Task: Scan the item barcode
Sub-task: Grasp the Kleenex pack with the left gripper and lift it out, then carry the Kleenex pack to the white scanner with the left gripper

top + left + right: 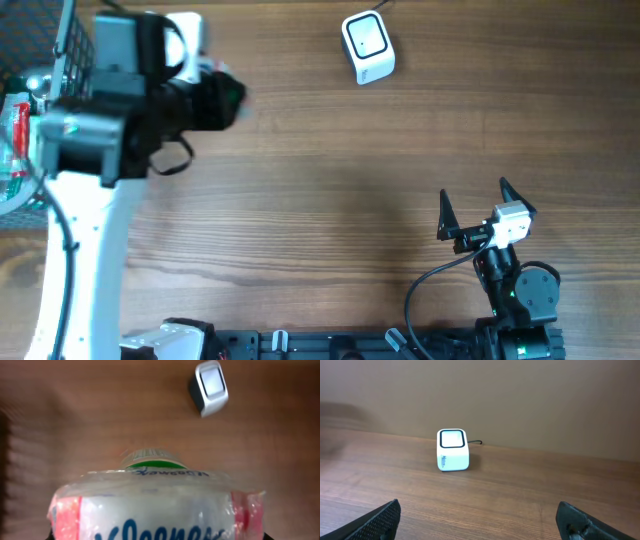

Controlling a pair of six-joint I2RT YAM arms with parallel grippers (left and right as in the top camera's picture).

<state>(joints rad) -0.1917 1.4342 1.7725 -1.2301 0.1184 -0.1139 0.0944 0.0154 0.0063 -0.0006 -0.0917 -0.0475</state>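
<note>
Checkout setup, barcode scanner (368, 46), wire basket (70, 30)

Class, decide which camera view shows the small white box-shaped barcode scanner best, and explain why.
The right wrist view: the small white box-shaped barcode scanner stands sharp, with its window and front visible. The overhead view shows the scanner small, from above; the left wrist view shows it blurred near the top edge.

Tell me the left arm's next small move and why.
Probably carry the tissue pack a short way toward the scanner. The left gripper appears to hold the pack near the table's left end. The scanner sits off to the right by the far edge, with its window facing up and nothing over it. The right gripper is open and away from both.
</note>
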